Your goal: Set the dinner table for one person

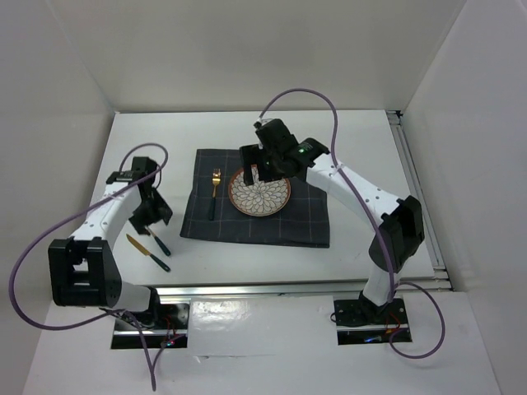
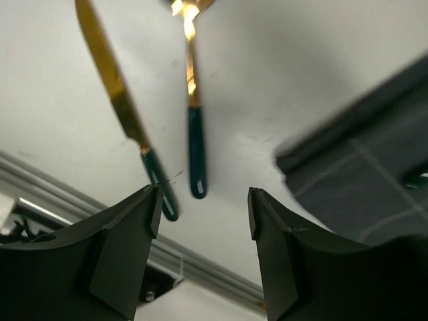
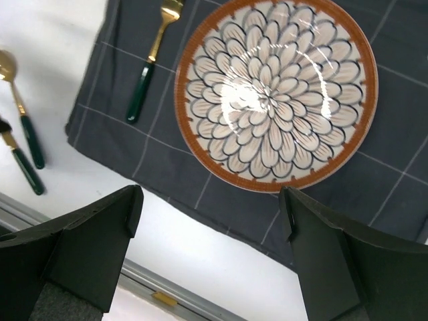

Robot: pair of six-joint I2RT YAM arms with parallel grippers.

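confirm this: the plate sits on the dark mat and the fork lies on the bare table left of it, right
Not quite. The fork lies on the mat too, left of the plate, not on the table. The top view shows it; the plate part is right.

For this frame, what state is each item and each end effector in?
cloth: spread flat on the dinner table.
plate: upright on the cloth, empty.
fork: lying on the cloth, left of the plate.
knife: lying on bare table, off the cloth.
spoon: lying on bare table beside the knife.
left end effector: open, empty, above the spoon.
right end effector: open, empty, above the cloth.
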